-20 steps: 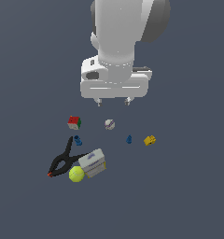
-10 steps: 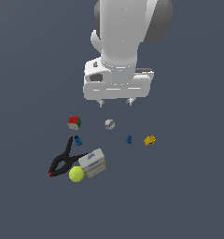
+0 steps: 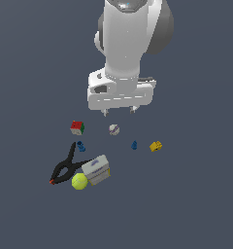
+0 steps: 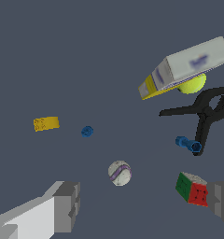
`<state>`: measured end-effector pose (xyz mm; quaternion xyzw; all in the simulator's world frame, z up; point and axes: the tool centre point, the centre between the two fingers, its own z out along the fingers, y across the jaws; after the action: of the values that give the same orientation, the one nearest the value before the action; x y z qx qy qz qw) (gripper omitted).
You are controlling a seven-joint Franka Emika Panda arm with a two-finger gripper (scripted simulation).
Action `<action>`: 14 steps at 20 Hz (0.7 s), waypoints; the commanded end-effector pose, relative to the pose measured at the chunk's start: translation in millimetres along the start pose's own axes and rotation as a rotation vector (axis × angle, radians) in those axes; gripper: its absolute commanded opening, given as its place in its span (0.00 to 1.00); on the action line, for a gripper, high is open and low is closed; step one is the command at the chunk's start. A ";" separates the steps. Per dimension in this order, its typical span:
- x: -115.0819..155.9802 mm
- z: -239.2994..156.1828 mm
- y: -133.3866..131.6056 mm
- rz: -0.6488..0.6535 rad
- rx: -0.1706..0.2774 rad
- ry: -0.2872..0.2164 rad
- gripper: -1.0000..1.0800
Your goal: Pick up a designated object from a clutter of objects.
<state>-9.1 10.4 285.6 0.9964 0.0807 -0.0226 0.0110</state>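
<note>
One arm, exterior view: claw hangs above grey-white ball, fingers apart, empty. Ball sits alone between cube and blue peg. Wrist view: ball between fingers; centre, drop straight, avoid cube.

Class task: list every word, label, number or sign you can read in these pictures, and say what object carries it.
Nothing can be read.
White-grey box: a blue-purple mark on its broad face, too blurred to read in either view.
Ball with the purple seam: a wavy band only, no lettering.
</note>
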 end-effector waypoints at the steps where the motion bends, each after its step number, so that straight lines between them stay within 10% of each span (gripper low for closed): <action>1: -1.9 11.8 0.7 -0.030 0.002 0.002 0.96; 14: -32.0 107.5 4.2 -0.292 0.010 0.024 0.96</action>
<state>-38.8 -0.2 191.6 0.9781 0.2075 -0.0141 0.0024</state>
